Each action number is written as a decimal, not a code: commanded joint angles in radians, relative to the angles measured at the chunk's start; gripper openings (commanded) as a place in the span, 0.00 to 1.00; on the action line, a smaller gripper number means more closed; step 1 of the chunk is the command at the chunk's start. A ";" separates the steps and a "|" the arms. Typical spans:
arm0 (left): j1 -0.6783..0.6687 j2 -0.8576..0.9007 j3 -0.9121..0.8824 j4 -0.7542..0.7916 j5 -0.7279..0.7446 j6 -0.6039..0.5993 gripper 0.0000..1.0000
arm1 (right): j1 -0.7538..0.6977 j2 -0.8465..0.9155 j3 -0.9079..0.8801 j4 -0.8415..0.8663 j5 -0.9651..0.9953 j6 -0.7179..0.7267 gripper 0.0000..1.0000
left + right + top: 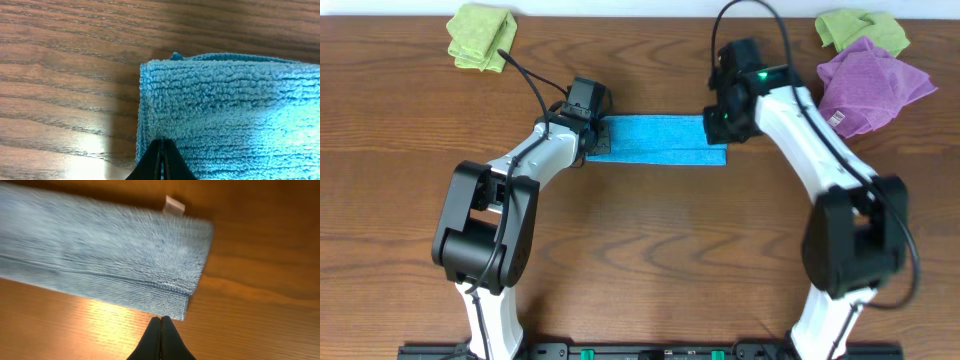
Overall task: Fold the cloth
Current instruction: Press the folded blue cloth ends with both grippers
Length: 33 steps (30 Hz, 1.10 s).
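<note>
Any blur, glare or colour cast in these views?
Right wrist: cloth smeared by blur toward the left, orange cast, glare on table. Left wrist: sharp terry, glare patch on table at lower left, shadow beside cloth edge. Overhead: sharp, evenly lit.

The sky-blue cloth [655, 137] lies flat, folded into a narrow strip

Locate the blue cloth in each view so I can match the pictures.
Overhead: the cloth is a folded strip at mid-table, slightly above centre.
Left wrist: the cloth fills the right side, and its short end runs down the middle.
Right wrist: the cloth is a band across the upper left, with its tag at the top edge.
Shared landmark: the wood-grain table around it.
</note>
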 commanded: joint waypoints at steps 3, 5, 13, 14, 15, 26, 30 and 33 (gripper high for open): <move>-0.004 -0.026 0.035 0.002 0.005 -0.018 0.06 | 0.008 -0.014 0.003 0.009 0.000 -0.026 0.02; -0.004 -0.047 0.038 0.002 0.005 -0.018 0.06 | 0.007 -0.004 0.003 0.018 0.002 -0.027 0.02; -0.004 -0.098 0.038 0.047 0.003 -0.017 0.06 | 0.006 0.016 0.003 0.072 0.015 -0.025 0.02; -0.004 -0.094 0.038 0.057 0.003 -0.017 0.06 | 0.005 0.016 0.003 0.074 0.015 -0.025 0.02; -0.004 -0.089 0.038 0.067 0.004 -0.017 0.06 | 0.005 0.016 0.003 0.075 0.015 -0.025 0.01; -0.006 -0.039 0.035 0.070 0.019 -0.018 0.06 | -0.002 0.016 0.003 0.101 0.015 -0.025 0.02; -0.006 -0.025 0.031 0.071 0.018 -0.018 0.06 | -0.008 0.016 0.003 0.114 0.015 -0.025 0.02; -0.006 0.002 0.030 0.070 0.019 -0.018 0.06 | -0.012 0.016 0.003 0.117 0.015 -0.025 0.02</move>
